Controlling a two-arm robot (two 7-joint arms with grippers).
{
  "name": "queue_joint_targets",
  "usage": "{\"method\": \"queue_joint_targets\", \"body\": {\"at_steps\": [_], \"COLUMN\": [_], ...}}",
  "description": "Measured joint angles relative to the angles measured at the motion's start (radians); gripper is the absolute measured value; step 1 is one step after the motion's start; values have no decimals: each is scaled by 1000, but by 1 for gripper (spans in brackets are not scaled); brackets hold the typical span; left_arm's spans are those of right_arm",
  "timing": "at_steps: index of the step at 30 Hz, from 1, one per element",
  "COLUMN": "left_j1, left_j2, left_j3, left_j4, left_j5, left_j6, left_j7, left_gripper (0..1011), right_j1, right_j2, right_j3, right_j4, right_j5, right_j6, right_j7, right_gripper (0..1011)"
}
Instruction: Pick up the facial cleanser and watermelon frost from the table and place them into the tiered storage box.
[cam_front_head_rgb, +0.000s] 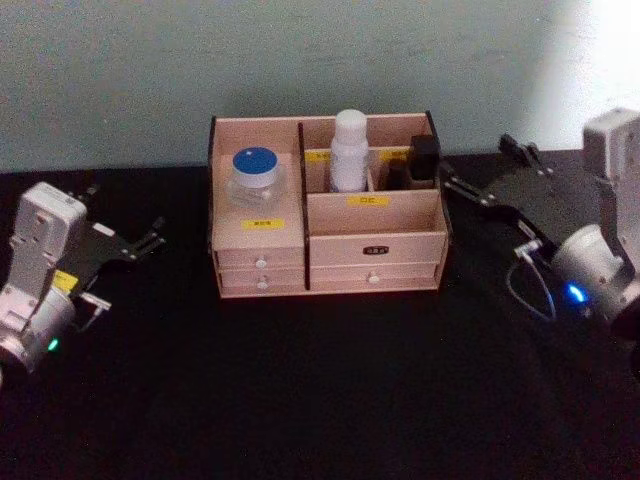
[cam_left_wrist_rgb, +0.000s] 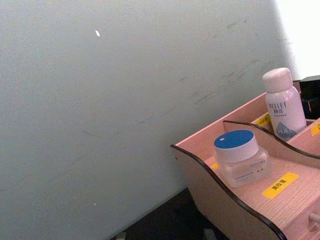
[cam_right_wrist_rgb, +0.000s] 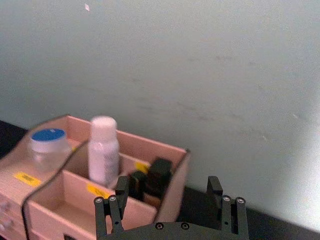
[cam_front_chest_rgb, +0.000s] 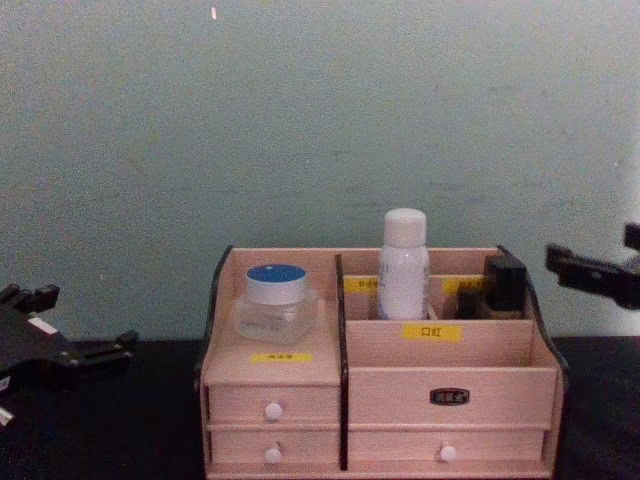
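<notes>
The tiered storage box (cam_front_head_rgb: 330, 245) stood on the black table (cam_front_head_rgb: 320, 400) at its far side, close against the pale green wall (cam_front_chest_rgb: 320, 120), with its white-knobbed drawers facing the robot. In its left compartment, on the raised shelf above the two small drawers, sat a clear jar with a blue lid (cam_front_head_rgb: 257, 176), upright and just behind a yellow label. In a far compartment near the middle of the box stood a white bottle with a white cap (cam_front_head_rgb: 349, 150), upright and taller than the partitions around it. To the right of that bottle, in the far right compartments, were two dark items (cam_front_head_rgb: 418, 162) whose kind I could not make out. The left gripper (cam_front_head_rgb: 150, 240) hung low over the table to the left of the box, well apart from it, its dark fingers spread and holding nothing. The right gripper (cam_front_head_rgb: 485, 170) was to the right of the box, near its far right corner; in the right wrist view its two fingers (cam_right_wrist_rgb: 114, 210) stood wide apart with empty space between them, just beside the box's right wall and not touching it.
</notes>
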Motion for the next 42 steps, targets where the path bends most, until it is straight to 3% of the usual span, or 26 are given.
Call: {"method": "queue_joint_targets", "body": {"at_steps": [3, 10, 25, 42], "left_j1": [0, 0, 0, 0], "left_j2": [0, 0, 0, 0], "left_j3": [0, 0, 0, 0], "left_j4": [0, 0, 0, 0], "left_j5": [0, 0, 0, 0], "left_j6": [0, 0, 0, 0], "left_j7": [0, 0, 0, 0], "left_gripper": [1001, 1001, 1001, 1001], "right_j1": [-49, -95, -83, -84], "right_j2": [-11, -40, -92, -88], "right_j3": [27, 55, 70, 68], "right_j4": [-3, 31, 105, 101], "right_j5": [-11, -34, -75, -73], "right_j6": [-18, -46, -31, -31], "right_j7": [-38, -76, -83, -82], "right_gripper": [1002, 1003, 1003, 1003]}}
